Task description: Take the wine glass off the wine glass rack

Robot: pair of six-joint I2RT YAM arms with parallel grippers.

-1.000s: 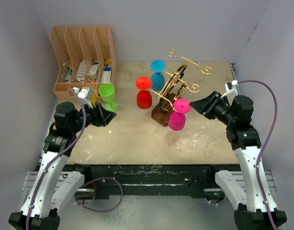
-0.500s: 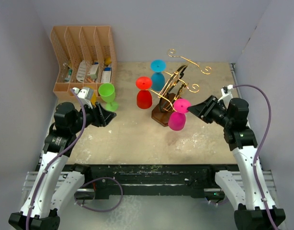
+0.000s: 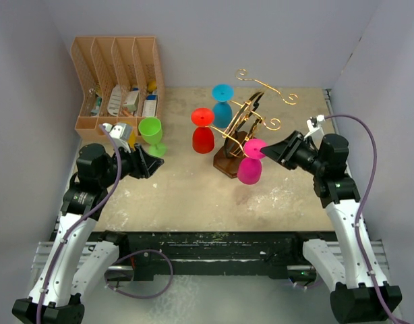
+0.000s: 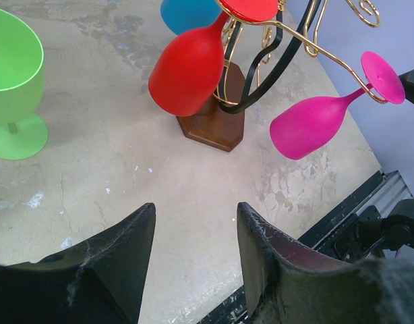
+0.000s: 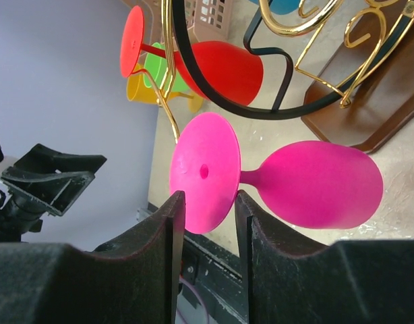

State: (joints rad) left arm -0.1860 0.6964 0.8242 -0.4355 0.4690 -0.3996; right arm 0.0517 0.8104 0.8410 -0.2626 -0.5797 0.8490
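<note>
The gold wire wine glass rack (image 3: 246, 116) stands on its dark wooden base (image 3: 227, 163) at the table's middle. A pink wine glass (image 3: 249, 169) hangs upside down from its near arm, also seen in the left wrist view (image 4: 308, 125). My right gripper (image 3: 270, 150) is at the glass's round foot (image 5: 203, 169). Its fingers straddle the foot's lower edge with little room on either side, and I see no firm pinch (image 5: 209, 197). A red glass (image 3: 203, 132) and a blue glass (image 3: 222, 104) hang on other arms. My left gripper (image 3: 152, 163) hovers open over bare table (image 4: 195, 209).
A green glass (image 3: 152, 133) stands upright on the table just ahead of the left gripper. The tan slotted organizer (image 3: 116, 74) with small items sits at the back left. White walls close in the table on three sides.
My right gripper has moved left toward the rack and now has its fingers around the pink glass's foot, the jaws narrowing slightly. The left arm has not moved.
</note>
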